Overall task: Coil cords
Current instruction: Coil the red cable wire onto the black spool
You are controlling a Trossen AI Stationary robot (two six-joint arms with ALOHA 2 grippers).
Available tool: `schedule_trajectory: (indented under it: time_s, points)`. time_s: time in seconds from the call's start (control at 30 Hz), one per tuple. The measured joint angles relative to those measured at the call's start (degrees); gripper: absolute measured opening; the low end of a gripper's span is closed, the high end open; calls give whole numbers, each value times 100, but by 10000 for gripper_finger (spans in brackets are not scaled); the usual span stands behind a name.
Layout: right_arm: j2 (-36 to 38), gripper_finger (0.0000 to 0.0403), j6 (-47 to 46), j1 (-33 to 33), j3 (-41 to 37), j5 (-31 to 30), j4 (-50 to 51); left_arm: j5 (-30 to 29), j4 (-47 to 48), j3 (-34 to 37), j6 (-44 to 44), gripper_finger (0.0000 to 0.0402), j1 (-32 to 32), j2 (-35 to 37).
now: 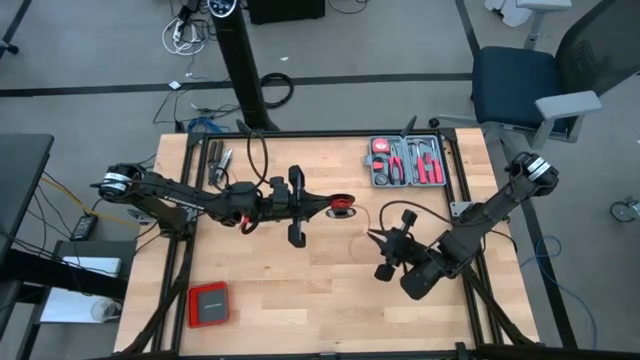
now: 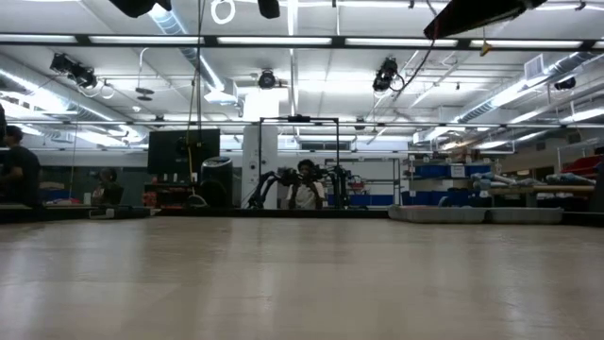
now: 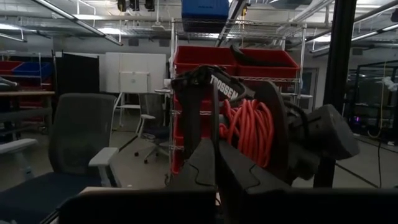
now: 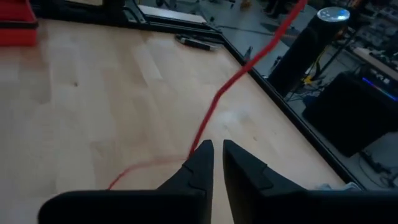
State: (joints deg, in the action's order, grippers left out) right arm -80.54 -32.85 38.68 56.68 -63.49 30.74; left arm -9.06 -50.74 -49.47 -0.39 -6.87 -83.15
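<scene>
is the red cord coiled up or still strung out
Mostly coiled up: the red cord is wound up by the left gripper, with just a loose strand running to the right gripper.

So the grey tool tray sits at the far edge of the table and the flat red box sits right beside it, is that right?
Not quite. The grey tool tray does sit at the table's far edge, but the flat red box is not beside it: it lies near the opposite, near-left corner, well apart from the tray. The high view shows this.

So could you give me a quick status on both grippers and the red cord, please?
Left gripper shut, mid-table. Right gripper slightly parted around red cord, grip unconfirmed. Cord mostly coiled. Nothing in the way.
</scene>
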Motion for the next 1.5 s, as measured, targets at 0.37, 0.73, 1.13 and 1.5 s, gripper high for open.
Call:
schedule_trajectory:
  time_s: [0.37, 0.73, 1.13, 1.5]
  points:
    - [67, 19, -349, 121, 204, 374, 799, 2, 8, 0, -1, 3, 0, 0]
    - [67, 60, -472, 117, 204, 809, 599, 4, 2, 0, -6, 3, 0, 0]
    - [62, 63, 51, -91, 206, 1047, 182, 7, -7, 0, -8, 3, 0, 0]
    - [45, 63, -218, -22, 206, 1226, 386, 24, 12, 0, -10, 3, 0, 0]
